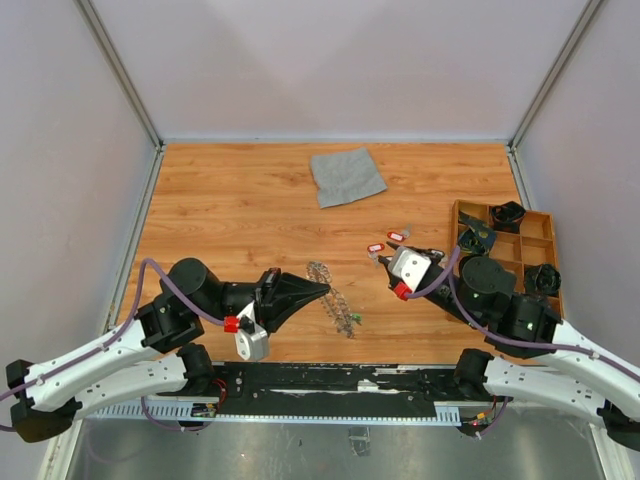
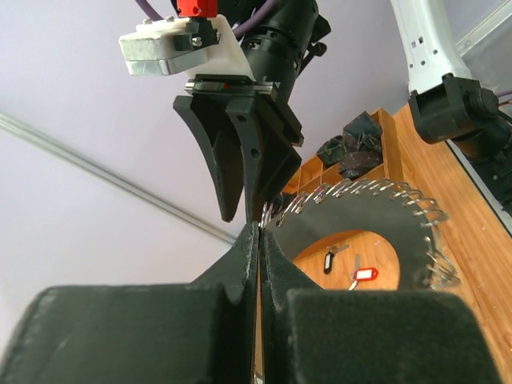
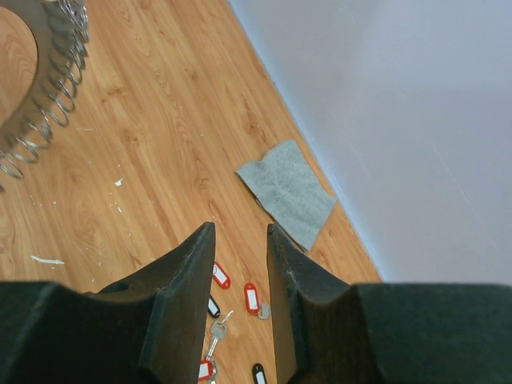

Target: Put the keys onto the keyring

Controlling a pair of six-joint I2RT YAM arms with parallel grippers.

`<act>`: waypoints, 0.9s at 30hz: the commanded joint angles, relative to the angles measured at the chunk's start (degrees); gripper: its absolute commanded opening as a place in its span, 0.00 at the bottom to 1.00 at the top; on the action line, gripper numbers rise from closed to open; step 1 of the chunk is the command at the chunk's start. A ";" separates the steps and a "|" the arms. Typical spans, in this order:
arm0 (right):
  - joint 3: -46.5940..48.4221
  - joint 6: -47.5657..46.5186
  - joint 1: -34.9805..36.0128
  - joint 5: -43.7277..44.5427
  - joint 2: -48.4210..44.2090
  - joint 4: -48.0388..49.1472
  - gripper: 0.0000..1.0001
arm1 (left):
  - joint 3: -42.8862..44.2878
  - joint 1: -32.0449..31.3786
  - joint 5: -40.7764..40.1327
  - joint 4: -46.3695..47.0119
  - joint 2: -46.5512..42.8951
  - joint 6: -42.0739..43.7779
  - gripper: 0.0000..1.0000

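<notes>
Black fingers of the left tool (image 1: 322, 288) are pressed together and pinch the rim of the keyring (image 1: 335, 298). The keyring stands on edge above the table (image 1: 230, 210), so from above it shows only as a thin slanted line fringed with small wire loops. In the left wrist view the tool's tips (image 2: 258, 228) meet at the ring's edge. There the keyring (image 2: 376, 212) reads as a dark disc with a wide round hole and a coiled silver fringe.

The right tool (image 1: 383, 259) has its fingers spread partway, with nothing between them. From the left wrist it (image 2: 240, 214) hangs with its tips pointing down, just beside the keyring's rim and close to the left tool's tips.

The keys (image 1: 386, 243) lie loose on the table just beyond the right tool, apart from the keyring. The right wrist view shows them (image 3: 232, 308) below its fingers. Several keys carry red tags (image 3: 250, 298) with white inserts and others black tags (image 3: 258, 373). Any writing on the inserts is too small to read.

Farther out, a grey cloth (image 1: 347, 176) lies near the back wall. A wooden tray (image 1: 537, 228) holding dark soft bundles (image 1: 507, 214) sits at the right edge.
</notes>
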 commanded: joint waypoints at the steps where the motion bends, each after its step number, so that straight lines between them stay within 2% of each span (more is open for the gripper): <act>1: 0.58 4.86 1.07 1.45 1.53 0.92 0.32 | 0.47 -0.38 -1.87 6.72 0.07 -4.03 0.01; 6: 6.01 11.69 0.71 6.41 8.95 -7.54 0.36 | 4.37 -0.34 -10.67 7.58 3.74 -17.62 0.00; 9: 8.35 15.11 -2.61 5.01 12.51 -10.75 0.35 | 4.15 -0.39 -11.62 6.18 3.61 -17.40 0.01; 13: 10.58 24.14 -14.85 -4.84 15.70 -13.77 0.32 | 3.06 -0.40 -14.12 6.63 2.63 -19.86 0.00; 17: 11.30 32.06 -24.33 -8.59 19.60 -15.58 0.32 | 3.40 -0.39 -16.66 4.89 3.17 -22.38 0.01; 21: 12.90 38.75 -28.98 -7.86 24.88 -19.38 0.34 | 5.81 -0.39 -16.66 0.15 5.51 -22.63 0.01; 27: 13.91 44.40 -35.36 -6.99 31.37 -22.78 0.33 | 5.66 -0.39 -16.36 -0.54 5.91 -22.07 0.01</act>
